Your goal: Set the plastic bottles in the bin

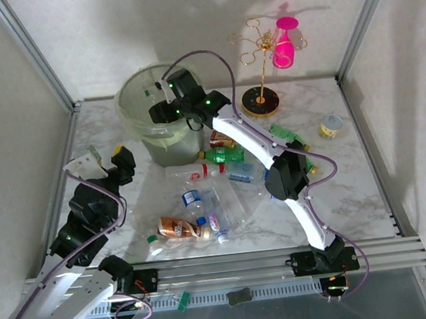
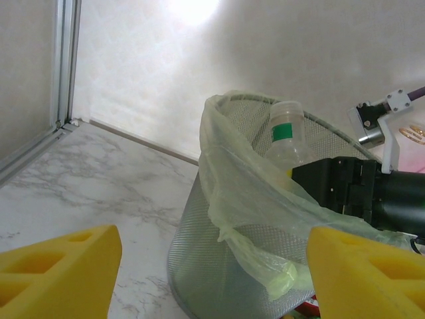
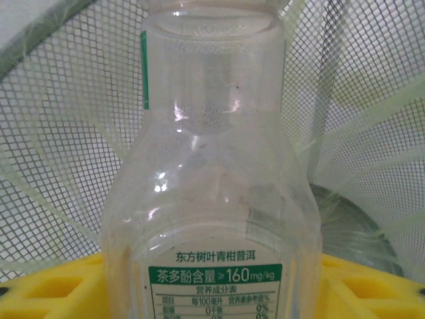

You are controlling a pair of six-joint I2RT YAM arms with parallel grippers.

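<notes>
**Clear bottle held over the bin at the desk's far left corner**

The right pincer (image 3: 212, 266) is clamped on a clear plastic bottle with a green label (image 2: 287, 133), 1 yellow pad on each side of it. The bottle stands upright, and its open neck rises just above the rim of the large round grey-green mesh bin with a pale bag liner (image 1: 125, 108). The bin stands near the far left corner of the white marbled desk (image 1: 368, 181). The left pincer (image 1: 107, 155) hovers high by the desk's left edge, just beside the bin. Its 2 yellow fingers (image 2: 60, 266) are wide apart with nothing between them. A loose heap of plastic bottles (image 1: 202, 202), clear, green and brown, lies across the middle of the desk, near the bin's foot.
</notes>
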